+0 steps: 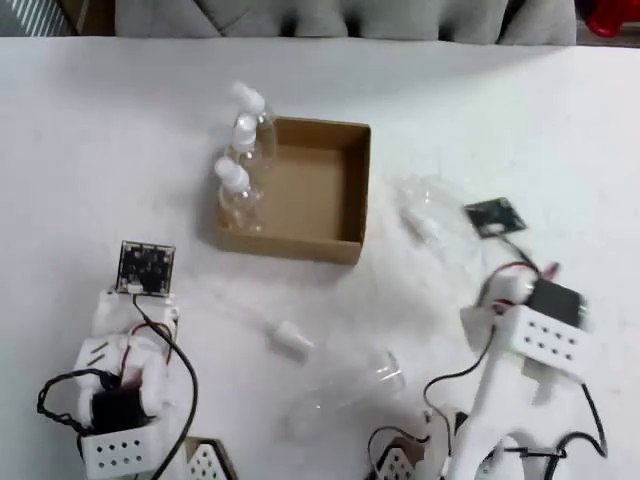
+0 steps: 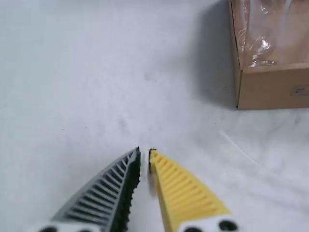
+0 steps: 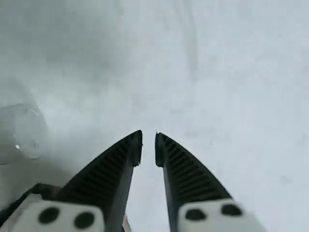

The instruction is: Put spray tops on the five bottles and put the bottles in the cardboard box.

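The cardboard box (image 1: 300,190) stands open in the middle of the table. Three clear bottles with white spray tops (image 1: 240,150) lean in its left side. A loose spray top (image 1: 290,338) with a thin tube lies in front of the box. A clear bottle without a top (image 1: 345,392) lies nearer the arms. Another clear bottle (image 1: 428,190) and a spray top (image 1: 420,225) lie right of the box. My left gripper (image 2: 145,157) is shut on nothing over bare table short of the box corner (image 2: 251,92). My right gripper (image 3: 148,145) is shut and empty beside a clear bottle (image 3: 19,130).
The left arm (image 1: 125,370) sits at the front left and the right arm (image 1: 525,335) at the front right, both with loose cables. A grey sofa (image 1: 330,18) lines the table's far edge. Open white table lies left of the box.
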You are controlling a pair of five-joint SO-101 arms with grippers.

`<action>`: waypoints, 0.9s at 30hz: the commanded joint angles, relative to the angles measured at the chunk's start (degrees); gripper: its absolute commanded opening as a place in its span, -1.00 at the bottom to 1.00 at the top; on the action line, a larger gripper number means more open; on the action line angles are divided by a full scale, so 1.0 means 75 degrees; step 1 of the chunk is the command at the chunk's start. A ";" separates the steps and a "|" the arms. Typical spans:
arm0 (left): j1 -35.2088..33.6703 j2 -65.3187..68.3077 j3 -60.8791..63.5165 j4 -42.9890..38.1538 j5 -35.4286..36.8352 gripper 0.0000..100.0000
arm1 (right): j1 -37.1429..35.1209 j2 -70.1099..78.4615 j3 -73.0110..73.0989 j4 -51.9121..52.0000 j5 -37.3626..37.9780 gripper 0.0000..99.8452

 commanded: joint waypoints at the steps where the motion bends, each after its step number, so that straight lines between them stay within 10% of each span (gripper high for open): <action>1: 0.0240 -0.0135 -0.0012 0.0012 -0.0070 -0.92 | 0.0686 0.0018 -0.0082 -0.0287 0.0586 -0.95; 14: 0.0311 -0.0135 -0.0012 0.0164 -0.0082 -0.92 | -0.1588 0.0018 -0.0105 -0.0674 -0.0199 -0.96; 27: 0.0873 -0.0088 -0.1090 0.1278 -0.0961 -0.92 | -0.0299 -0.0006 0.1137 -0.1717 -0.1770 -0.96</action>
